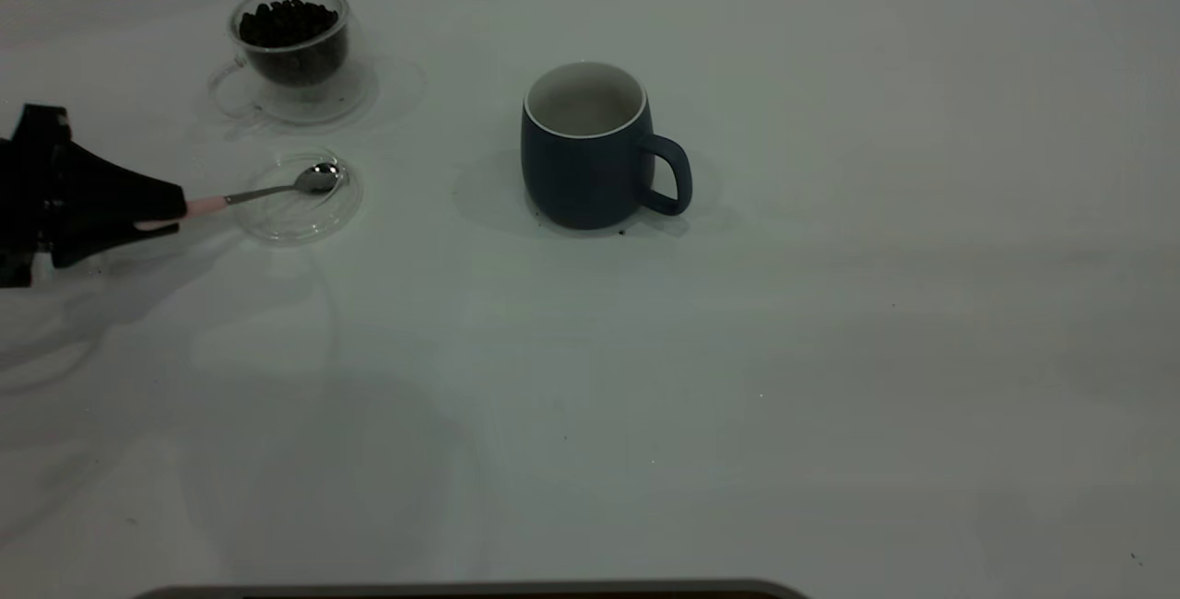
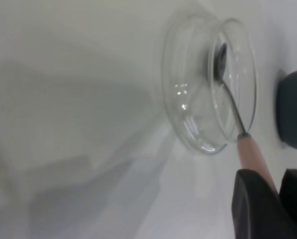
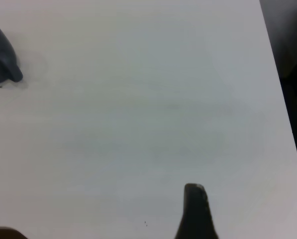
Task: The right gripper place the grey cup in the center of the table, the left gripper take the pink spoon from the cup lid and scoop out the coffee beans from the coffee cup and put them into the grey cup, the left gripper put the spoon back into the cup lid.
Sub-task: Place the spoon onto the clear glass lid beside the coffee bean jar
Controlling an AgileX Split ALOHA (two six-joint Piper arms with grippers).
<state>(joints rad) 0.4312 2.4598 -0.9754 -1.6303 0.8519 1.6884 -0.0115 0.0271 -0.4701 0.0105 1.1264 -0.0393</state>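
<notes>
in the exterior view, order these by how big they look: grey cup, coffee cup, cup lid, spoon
1. grey cup, clearly largest.
2. coffee cup with its wide clear base.
3. cup lid and spoon: similar span, not ranked; the left gripper hides part of the spoon's pink handle.

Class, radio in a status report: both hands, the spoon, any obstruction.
Left hand shut on pink spoon handle; bowl resting in cup lid. Right hand away from grey cup, state unclear. Nothing blocking coffee cup.
</notes>
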